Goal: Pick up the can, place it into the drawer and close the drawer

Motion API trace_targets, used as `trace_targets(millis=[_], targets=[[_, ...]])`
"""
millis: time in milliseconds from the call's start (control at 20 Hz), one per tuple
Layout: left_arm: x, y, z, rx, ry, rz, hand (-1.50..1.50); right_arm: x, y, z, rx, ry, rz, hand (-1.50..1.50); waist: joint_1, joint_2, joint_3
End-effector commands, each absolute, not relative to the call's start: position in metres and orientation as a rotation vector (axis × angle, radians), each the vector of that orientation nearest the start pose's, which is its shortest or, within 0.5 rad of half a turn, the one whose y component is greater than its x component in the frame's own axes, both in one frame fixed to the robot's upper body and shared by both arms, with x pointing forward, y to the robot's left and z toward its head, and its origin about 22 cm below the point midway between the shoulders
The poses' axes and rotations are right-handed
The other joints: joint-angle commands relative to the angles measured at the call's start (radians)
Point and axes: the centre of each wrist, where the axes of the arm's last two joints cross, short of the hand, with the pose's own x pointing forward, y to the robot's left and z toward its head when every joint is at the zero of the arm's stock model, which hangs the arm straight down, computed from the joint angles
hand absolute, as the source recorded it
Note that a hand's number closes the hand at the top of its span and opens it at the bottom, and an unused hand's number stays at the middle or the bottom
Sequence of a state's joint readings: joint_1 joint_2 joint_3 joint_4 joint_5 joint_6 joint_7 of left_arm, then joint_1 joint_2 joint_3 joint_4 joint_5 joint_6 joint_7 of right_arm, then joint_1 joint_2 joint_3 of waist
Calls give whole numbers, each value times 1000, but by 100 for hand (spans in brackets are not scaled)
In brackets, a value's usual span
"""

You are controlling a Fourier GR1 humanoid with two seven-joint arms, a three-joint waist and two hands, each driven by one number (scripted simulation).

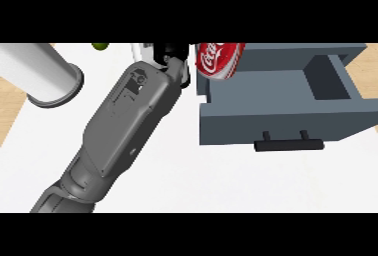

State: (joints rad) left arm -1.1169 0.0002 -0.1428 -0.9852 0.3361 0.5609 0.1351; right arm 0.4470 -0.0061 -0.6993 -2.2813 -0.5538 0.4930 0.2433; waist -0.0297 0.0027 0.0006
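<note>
A red Coca-Cola can (219, 60) shows at the top of the head view, tilted, overlapping the far left corner of the open grey-blue drawer (221, 115). My left hand (172, 56) lies against the can's left side, its black fingers curled onto it; most of the hand is cut off by the view's top edge. The grey left forearm (122, 117) runs up from the lower left. The drawer's hollow (325, 75) is open to the right of the can, and its black handle (289, 144) faces me. My right hand is nowhere to be seen.
A white cylinder (38, 75) stands at the upper left on the white counter (221, 185). A small green object (100, 46) peeks in at the top edge. Wooden floor shows at the far left and right.
</note>
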Motion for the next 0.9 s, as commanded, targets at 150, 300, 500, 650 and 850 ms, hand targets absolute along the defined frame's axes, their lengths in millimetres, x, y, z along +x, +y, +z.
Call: trace_targets(millis=[150, 300, 500, 650, 850], targets=[[415, 15, 223, -167, -1736, 85, 150, 65, -366, 117, -139, -1788, -135, -150, -11, 4, 0], [412, 5, 210, -167, -1713, 69, 150, 82, -356, 132, -147, -1807, -125, -150, -23, 7, 0], [413, -8, 218, -154, -1709, 65, 150, 82, -359, 125, -128, -1803, -118, -150, -35, 8, 1], [418, -7, 213, -157, -1697, 69, 150, 79, -365, 121, -127, -1808, -116, -150, -38, 9, 1], [417, -10, 203, -118, -1682, 56, 150, 80, -365, 133, -117, -1796, -133, -150, -34, 7, 1]])
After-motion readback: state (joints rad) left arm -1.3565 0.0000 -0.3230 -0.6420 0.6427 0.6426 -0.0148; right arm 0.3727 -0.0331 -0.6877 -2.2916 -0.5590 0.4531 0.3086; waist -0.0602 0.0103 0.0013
